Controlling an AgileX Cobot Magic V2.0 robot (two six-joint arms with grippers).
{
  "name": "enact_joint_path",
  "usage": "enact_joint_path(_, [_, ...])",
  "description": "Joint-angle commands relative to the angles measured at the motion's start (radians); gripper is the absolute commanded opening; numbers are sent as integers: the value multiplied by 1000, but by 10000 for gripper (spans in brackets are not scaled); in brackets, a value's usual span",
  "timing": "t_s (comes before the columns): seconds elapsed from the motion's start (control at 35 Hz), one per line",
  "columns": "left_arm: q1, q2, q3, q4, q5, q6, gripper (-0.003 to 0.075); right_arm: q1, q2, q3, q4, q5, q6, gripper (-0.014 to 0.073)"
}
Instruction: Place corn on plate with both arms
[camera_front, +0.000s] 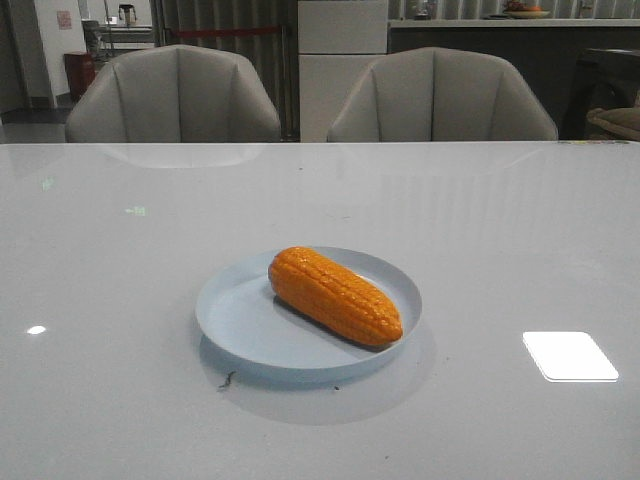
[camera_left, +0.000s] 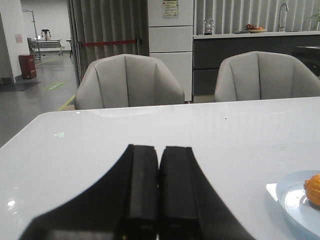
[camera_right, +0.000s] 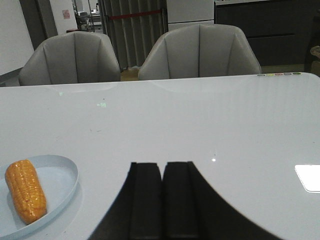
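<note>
The corn (camera_front: 335, 295) lies diagonally on the pale blue plate (camera_front: 240, 325) mid-table. The left gripper (camera_left: 159, 187) and right gripper (camera_right: 162, 200) hover closed and empty, well apart from it.

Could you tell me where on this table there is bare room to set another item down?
Nearly everywhere. The table is bare left of the plate, right of it up to the window glare, and across the far half toward the two chairs. Only the plate is taken: the corn lies diagonally across it. Both tools, left and right, are shut.
</note>
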Motion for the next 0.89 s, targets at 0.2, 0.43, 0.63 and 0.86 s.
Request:
enact_joint_path(0.2, [2,-20,36,-8,-84,-9,94,2,-25,-21,-172,-82,192,53])
enact_joint_path(0.43, [2,-20,36,-8,-84,-9,94,2,-25,-21,-172,-78,192,53])
enact_joint_path(0.63, [2,-20,36,-8,-84,-9,94,2,-25,-21,-172,-77,192,53])
enact_joint_path(0.86, [2,-20,36,-8,-84,-9,94,2,-25,-21,-172,-77,192,53])
